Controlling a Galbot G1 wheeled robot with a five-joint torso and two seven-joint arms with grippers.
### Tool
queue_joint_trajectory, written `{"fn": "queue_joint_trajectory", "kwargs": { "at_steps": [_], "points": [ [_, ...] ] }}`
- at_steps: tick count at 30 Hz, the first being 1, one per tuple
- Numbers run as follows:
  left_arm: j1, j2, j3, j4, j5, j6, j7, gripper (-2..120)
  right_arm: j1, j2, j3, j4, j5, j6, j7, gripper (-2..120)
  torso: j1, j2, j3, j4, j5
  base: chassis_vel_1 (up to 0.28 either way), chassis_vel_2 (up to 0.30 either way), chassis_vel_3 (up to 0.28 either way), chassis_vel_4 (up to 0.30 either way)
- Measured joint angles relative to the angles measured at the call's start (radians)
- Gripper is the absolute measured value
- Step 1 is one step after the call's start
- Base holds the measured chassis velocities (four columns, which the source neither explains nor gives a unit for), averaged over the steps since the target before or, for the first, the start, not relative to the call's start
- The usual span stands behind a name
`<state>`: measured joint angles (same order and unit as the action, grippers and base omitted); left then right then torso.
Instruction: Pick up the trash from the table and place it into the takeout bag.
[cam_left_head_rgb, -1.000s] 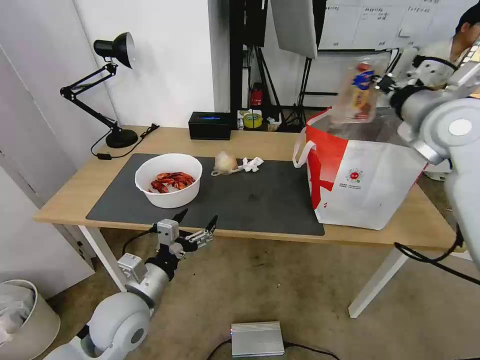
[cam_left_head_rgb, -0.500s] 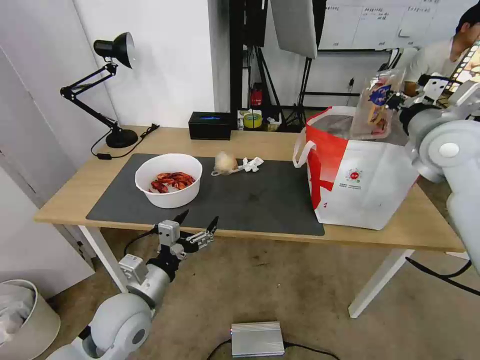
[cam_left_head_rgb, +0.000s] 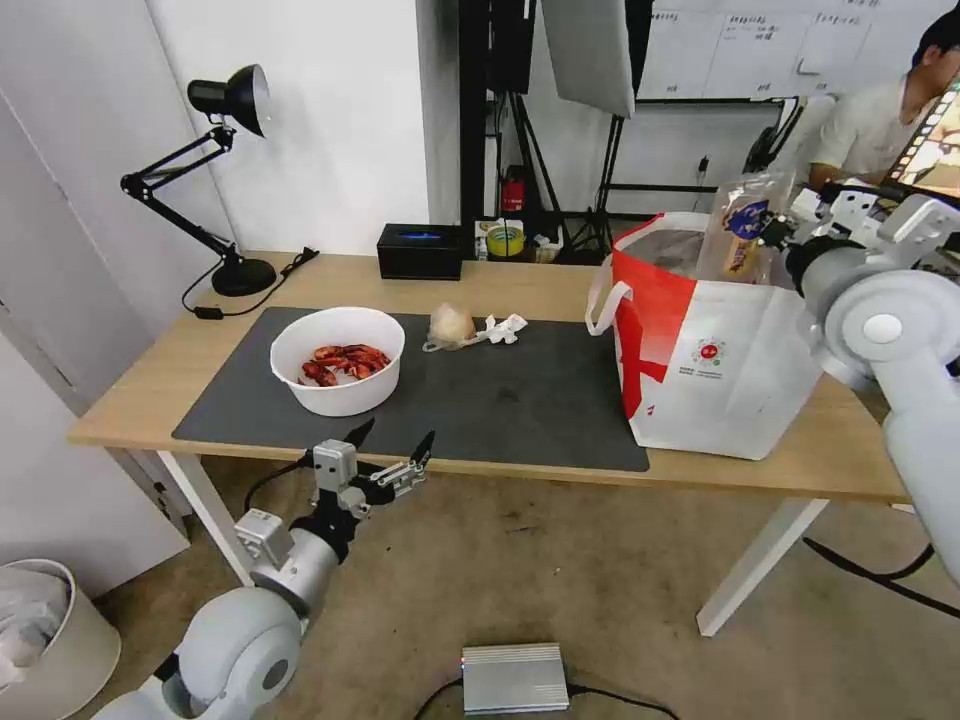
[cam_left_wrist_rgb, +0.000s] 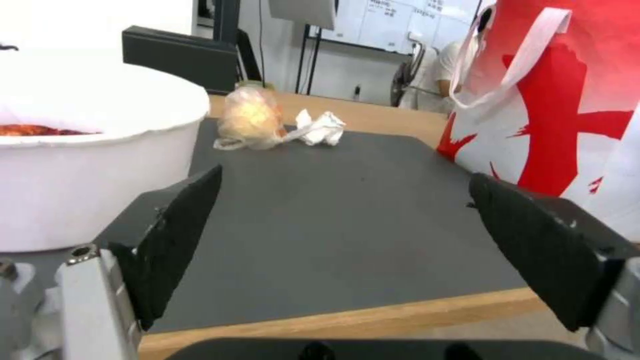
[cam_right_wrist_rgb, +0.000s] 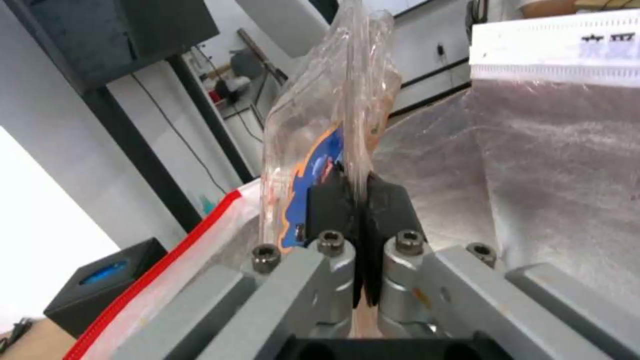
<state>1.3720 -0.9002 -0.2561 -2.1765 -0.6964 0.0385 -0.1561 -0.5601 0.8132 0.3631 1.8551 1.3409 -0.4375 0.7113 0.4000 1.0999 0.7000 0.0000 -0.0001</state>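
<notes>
We see glossy grey-white arm shells with round joint caps. Left gripper (cam_left_head_rgb: 393, 450): silver body, black wedge fingers (cam_left_wrist_rgb: 175, 240). Right gripper (cam_right_wrist_rgb: 358, 200): black pads, grey brackets, hex socket screws (cam_right_wrist_rgb: 409, 241).

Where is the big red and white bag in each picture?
Head view: the bag stands on the table's right end, beside the grey mat.
Left wrist view: the bag is at the mat's right side.
Right wrist view: its foil lining lies behind the right gripper.
Shared landmark: the black box.
</notes>
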Motion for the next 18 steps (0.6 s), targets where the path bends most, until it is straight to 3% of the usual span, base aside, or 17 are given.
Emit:
{"fn": "queue_joint_trajectory", "kwargs": {
  "at_steps": [5, 9, 13, 18],
  "points": [
    [0.003, 0.0, -0.002, -0.001, 0.0, 0.0, 0.0, 100, -0.012, 0.0, 0.008, 0.011, 0.0, 0.0, 0.0, 2, 0.0, 0.0, 0.0, 0.0, 0.0, 0.0, 0.0, 0.0, 0.0],
    [0.006, -0.003, -0.005, -0.002, 0.003, -0.002, -0.001, 100, -0.029, 0.0, 0.02, 0.028, 0.001, 0.0, 0.0, 22, 0.0, 0.0, 0.0, 0.0001, 0.0, 0.0, 0.0, 0.0, 0.0],
    [0.009, -0.002, -0.006, -0.007, 0.006, -0.005, -0.003, 100, -0.045, 0.001, 0.037, 0.043, 0.001, -0.002, 0.002, 30, 0.0, 0.0, 0.0, 0.0, -0.0001, 0.0, 0.0, 0.0, 0.0],
    [0.009, 0.005, -0.014, -0.012, 0.007, -0.008, -0.025, 100, -0.076, -0.005, 0.052, 0.063, 0.005, -0.004, -0.007, 50, 0.0, 0.0, 0.0, -0.0001, 0.0001, 0.0, 0.0, 0.0, 0.0]
  ]
}}
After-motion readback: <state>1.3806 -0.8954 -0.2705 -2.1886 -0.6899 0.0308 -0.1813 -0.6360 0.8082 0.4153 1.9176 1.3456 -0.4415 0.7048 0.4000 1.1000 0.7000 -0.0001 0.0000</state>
